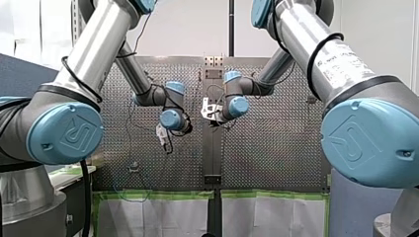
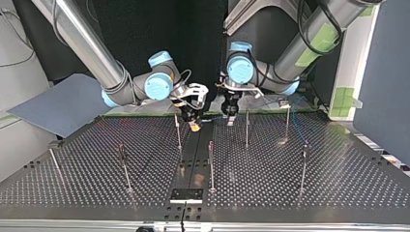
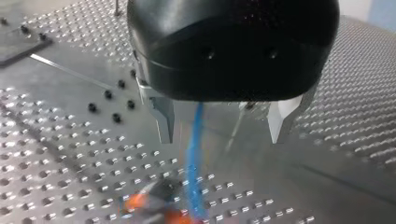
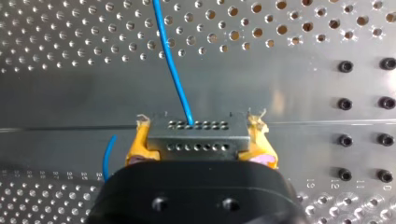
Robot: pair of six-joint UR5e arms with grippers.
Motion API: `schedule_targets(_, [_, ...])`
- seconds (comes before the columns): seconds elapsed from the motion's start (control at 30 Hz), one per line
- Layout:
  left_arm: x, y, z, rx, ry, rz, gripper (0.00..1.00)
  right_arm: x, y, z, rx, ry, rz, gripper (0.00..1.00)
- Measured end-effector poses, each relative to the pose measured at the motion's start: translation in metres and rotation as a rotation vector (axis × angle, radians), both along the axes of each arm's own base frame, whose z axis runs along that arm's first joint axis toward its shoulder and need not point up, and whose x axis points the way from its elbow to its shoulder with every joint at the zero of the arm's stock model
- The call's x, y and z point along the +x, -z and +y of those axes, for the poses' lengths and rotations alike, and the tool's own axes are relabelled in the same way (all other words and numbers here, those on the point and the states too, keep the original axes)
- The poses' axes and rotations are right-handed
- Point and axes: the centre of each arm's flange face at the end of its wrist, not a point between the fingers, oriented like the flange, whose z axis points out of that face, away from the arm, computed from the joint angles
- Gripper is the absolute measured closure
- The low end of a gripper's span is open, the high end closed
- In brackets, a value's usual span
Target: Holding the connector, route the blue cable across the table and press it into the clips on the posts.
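Perforated metal makes up the table (image 2: 300, 188), with one solid strip (image 2: 196, 159) running down its middle. In the top view a dark backdrop stands behind the two arms and a grey board (image 2: 58, 104) leans at that view's left. In the front view a band of green tape (image 1: 158, 195) lines the table's edge, with pale sheets hanging below it and a white wall beyond.

Seven thin posts (image 2: 211, 166) stand upright on the table in the top view, well apart from one another: three on each side of the strip and one on it. Eight black screw heads (image 4: 345, 103) sit in two rows beside the right gripper in its wrist view.

One blue cable (image 4: 173, 70) and one grey connector (image 4: 196, 133) show. My right gripper (image 4: 200, 140) is clamped on the connector, a yellow pad pressed against each of its ends. The cable leaves the connector's face of small holes and runs away over the table. The connector hangs above the strip near the arms' side of the table, where the top view shows that gripper (image 2: 194, 124).

My left gripper (image 3: 223, 137) is black with metal fingers. They stand apart and hold nothing, and the cable (image 3: 194, 158) passes below the gap between them. In the top view this gripper (image 2: 231, 119) hangs just beside the right one.
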Motion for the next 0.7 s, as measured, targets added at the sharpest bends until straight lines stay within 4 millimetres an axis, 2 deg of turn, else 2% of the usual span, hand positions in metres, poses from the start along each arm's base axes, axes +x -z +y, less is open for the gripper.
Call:
schedule_targets(0.13, [0.013,-0.01,0.002,0.006,-0.012,-0.016,0.0,0.0,0.0,0.0,0.0,0.001,0.0,1.0])
schedule_targets(0.3, [0.015,-0.012,0.004,0.025,-0.018,0.002,0.0,0.0,0.0,-0.001,-0.001,0.001,-0.001,1.0])
schedule_targets(0.33, [0.014,-0.012,0.004,0.031,-0.019,0.007,0.08,0.0,0.0,-0.001,-0.001,0.001,-0.001,1.0])
schedule_targets(0.37, [0.014,-0.011,0.005,0.038,-0.02,0.012,0.08,0.0,0.0,-0.001,-0.001,0.001,-0.001,1.0])
schedule_targets(0.43, [0.013,-0.01,0.005,0.055,-0.021,0.02,0.38,-0.001,0.0,-0.001,-0.001,0.002,-0.001,1.0])
schedule_targets(0.47, [0.012,-0.01,0.006,0.063,-0.022,0.024,0.38,-0.001,0.0,-0.001,0.0,0.002,-0.001,1.0])
schedule_targets(0.53, [0.011,-0.009,0.006,0.079,-0.03,0.031,0.61,-0.001,0.0,-0.001,0.0,0.002,-0.002,1.0])
schedule_targets(0.57, [0.011,-0.009,0.006,0.084,-0.034,0.033,0.61,-0.001,0.0,-0.001,0.0,0.002,-0.002,1.0])
schedule_targets(0.6, [0.011,-0.009,0.006,0.088,-0.038,0.032,0.76,-0.001,0.0,-0.001,0.0,0.002,-0.002,1.0])
schedule_targets(0.63, [0.011,-0.01,0.006,0.088,-0.04,0.03,0.85,-0.001,0.0,-0.001,0.0,0.003,-0.002,1.0])
schedule_targets(0.67, [0.011,-0.01,0.005,0.087,-0.041,0.025,0.85,-0.001,0.0,-0.001,0.0,0.003,-0.002,1.0])
schedule_targets(0.7, [0.011,-0.011,0.004,0.085,-0.042,0.019,0.98,-0.001,0.0,-0.001,0.0,0.003,-0.002,1.0])
